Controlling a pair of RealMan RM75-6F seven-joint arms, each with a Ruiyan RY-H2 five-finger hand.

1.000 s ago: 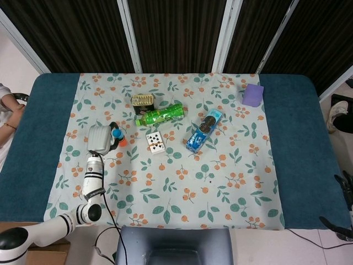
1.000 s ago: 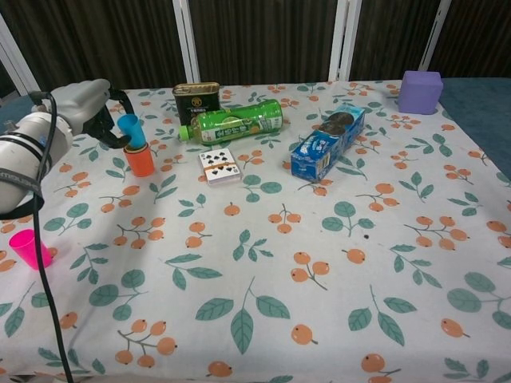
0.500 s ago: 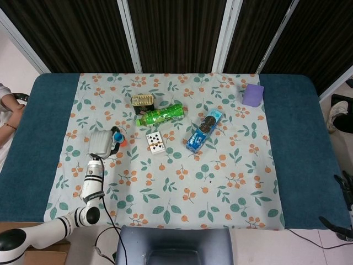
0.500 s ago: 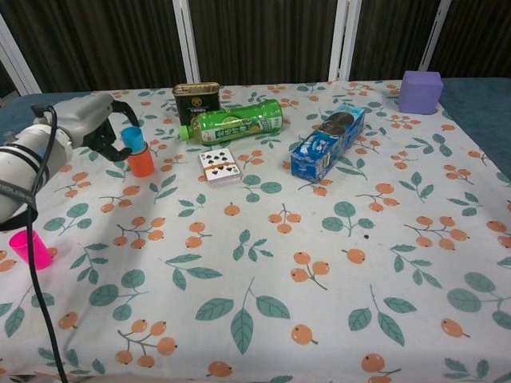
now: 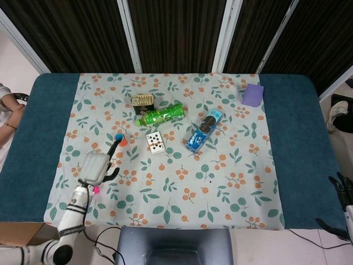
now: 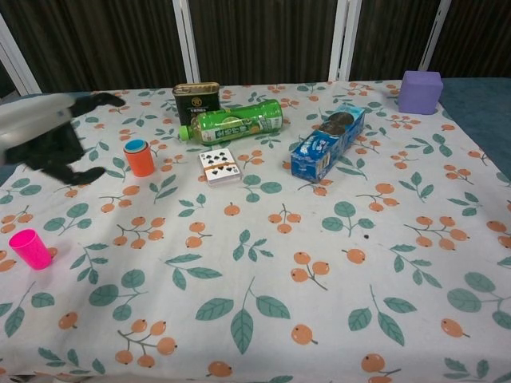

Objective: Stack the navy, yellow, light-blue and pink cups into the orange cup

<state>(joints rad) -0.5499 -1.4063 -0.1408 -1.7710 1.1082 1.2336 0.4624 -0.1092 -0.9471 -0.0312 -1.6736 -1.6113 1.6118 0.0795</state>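
Pink cup [image 6: 30, 248] next, near counter's left edge.
Left hand [image 5: 95, 166] empty, fingers apart; light, slippery plastic — grip the rim.

The table [image 5: 298, 138] carries a floral cloth [image 6: 263, 239]. On the cloth: orange cup [image 6: 140, 160] at upper left, pink cup [image 6: 30, 249] at left edge, tin [image 6: 196, 101], green bottle [image 6: 235, 121], playing cards [image 6: 218, 166], biscuit pack [image 6: 327, 143], purple box [image 6: 420, 91] at upper right.

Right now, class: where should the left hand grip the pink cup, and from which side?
Grip the pink cup around its side wall near the rim, coming from the left side with the left hand. It stands upright, mouth up, alone on the tablecloth, so fingers have room all around.
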